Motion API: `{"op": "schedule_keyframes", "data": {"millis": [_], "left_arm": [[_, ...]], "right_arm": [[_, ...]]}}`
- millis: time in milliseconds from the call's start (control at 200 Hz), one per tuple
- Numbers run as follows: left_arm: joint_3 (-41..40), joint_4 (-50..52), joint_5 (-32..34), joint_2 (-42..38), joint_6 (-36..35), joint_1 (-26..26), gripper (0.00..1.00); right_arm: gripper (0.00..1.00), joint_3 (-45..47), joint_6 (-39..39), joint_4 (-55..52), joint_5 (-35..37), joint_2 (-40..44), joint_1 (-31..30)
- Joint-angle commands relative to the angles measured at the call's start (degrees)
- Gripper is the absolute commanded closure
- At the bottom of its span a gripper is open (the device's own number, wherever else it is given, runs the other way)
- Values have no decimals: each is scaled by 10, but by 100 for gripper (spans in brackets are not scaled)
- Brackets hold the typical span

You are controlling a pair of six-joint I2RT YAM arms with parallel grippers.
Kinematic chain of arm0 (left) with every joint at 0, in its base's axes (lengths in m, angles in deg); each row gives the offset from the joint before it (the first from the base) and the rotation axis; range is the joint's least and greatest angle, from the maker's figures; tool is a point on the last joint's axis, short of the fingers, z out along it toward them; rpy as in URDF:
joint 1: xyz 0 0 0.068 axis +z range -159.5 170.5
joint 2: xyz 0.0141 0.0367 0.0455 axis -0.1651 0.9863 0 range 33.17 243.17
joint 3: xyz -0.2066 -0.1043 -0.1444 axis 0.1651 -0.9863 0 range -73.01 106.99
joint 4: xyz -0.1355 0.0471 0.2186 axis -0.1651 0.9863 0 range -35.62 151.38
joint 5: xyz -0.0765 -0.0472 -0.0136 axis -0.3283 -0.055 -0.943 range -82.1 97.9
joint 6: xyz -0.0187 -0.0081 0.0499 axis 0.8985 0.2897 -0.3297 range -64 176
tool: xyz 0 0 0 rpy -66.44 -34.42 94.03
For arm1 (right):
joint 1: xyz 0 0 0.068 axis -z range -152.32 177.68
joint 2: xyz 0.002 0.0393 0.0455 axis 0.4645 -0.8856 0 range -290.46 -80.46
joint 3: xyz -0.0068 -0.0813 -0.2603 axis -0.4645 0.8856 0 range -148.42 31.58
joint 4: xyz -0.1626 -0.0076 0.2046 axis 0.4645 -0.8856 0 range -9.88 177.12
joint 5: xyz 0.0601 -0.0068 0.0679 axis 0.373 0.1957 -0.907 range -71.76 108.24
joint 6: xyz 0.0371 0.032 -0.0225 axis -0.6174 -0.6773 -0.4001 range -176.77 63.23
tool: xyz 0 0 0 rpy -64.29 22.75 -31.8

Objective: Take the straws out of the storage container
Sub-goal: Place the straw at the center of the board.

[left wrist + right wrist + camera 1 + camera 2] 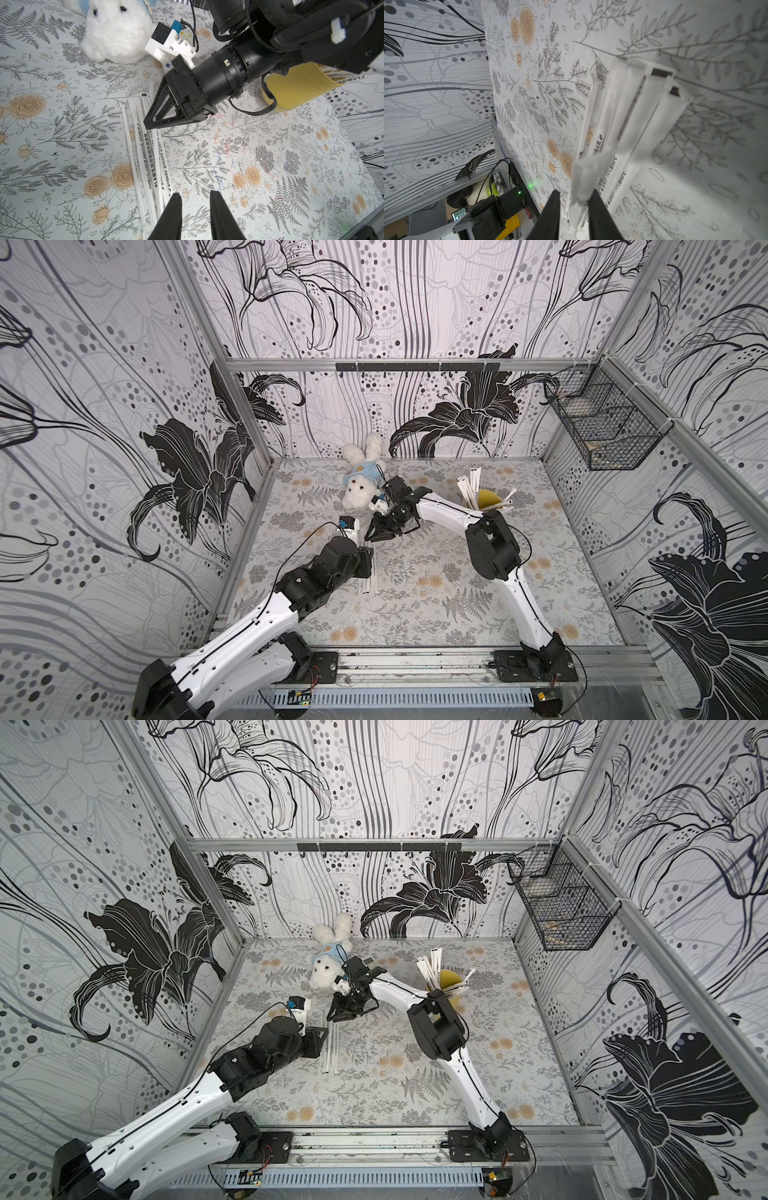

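Observation:
The yellow storage container stands at the back right with several white straws sticking out of it; it also shows in the left wrist view. More straws lie side by side on the mat at centre. My right gripper points down over the far end of this pile, jaws open, with one blurred straw loose between them. My left gripper stands open and empty just beside the pile's near end.
A white plush bunny lies at the back centre, close to the right wrist. A white remote lies partly under the right arm. A black wire basket hangs on the right wall. Both arms crowd the centre.

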State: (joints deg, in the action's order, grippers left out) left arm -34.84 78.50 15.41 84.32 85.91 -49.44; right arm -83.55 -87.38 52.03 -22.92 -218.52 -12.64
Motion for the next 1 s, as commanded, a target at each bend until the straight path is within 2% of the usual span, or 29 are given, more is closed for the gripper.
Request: {"op": "schedule_keyframes", "data": {"millis": [0,210,621,801,997], "left_arm": [[0,-17,-3,1,-9,5,71],[-1,-21,-7,2,-8,7,71],[6,-27,-11,6,-14,12,71],[6,-70,-26,-9,-48,12,72],[26,-163,-39,0,-79,11,73]], "right_arm": [[67,-25,10,-20,-5,-15,1],[60,-42,18,-32,-14,-28,1],[54,-69,31,-51,-17,-28,1],[56,-82,47,-60,-8,30,13],[57,-49,78,-70,54,167,67]]}}
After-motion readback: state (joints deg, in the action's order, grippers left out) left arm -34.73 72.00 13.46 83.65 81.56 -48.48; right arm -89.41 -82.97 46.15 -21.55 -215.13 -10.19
